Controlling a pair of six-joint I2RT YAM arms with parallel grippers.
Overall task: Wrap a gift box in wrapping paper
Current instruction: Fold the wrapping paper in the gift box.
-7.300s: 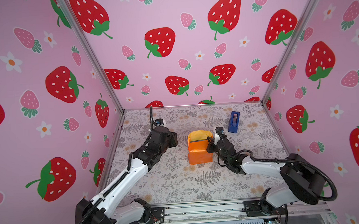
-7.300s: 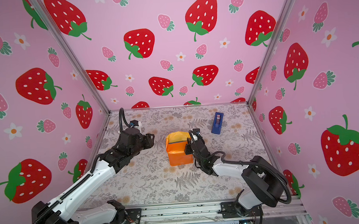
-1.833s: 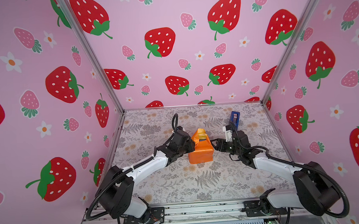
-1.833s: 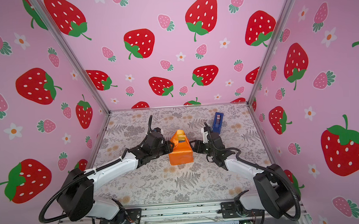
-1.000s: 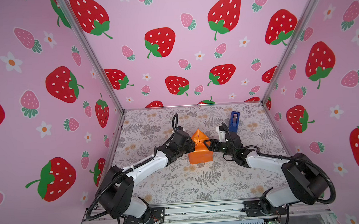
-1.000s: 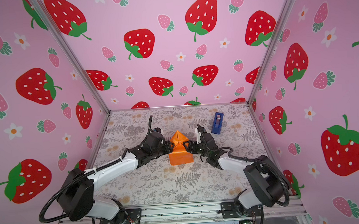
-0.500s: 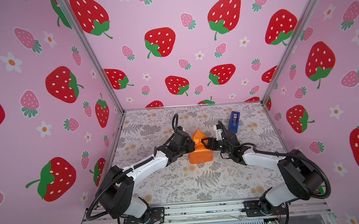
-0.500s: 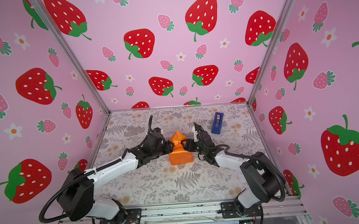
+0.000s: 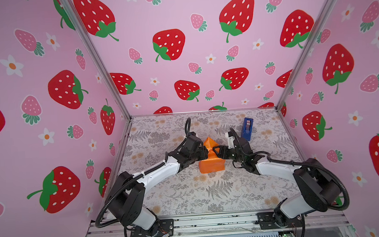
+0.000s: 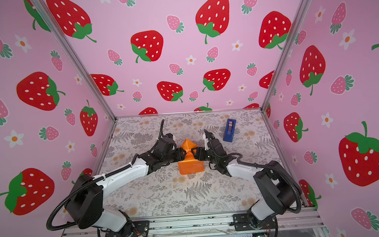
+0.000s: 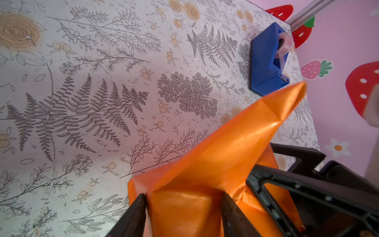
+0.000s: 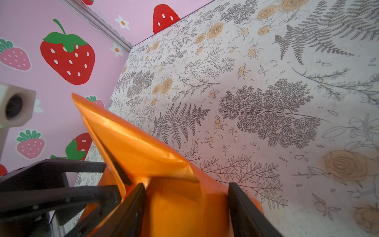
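The left gripper point(image 11: 184, 202) has its jaws partway apart astride a covered end of the package. The orange wrapping paper point(image 11: 215, 156) fills the gap and reaches both black fingers point(image 11: 134, 217), but whether they clamp it cannot be told. The right gripper point(image 12: 185, 190) stands the same way, jaws partway apart with orange paper filling the space between them, and its grip is just as unclear. In both top views the two grippers face each other from opposite sides. Their tips meet the paper at its far end, where a triangular flap point(image 9: 208, 142) stands upright between them. The paper covers a blocky shape resting near the middle of the floral table point(image 9: 188, 191); the gift box itself is hidden beneath it. A blue tape dispenser point(image 9: 247, 129) stands toward the far right of the table, just behind the right gripper and apart from the paper.
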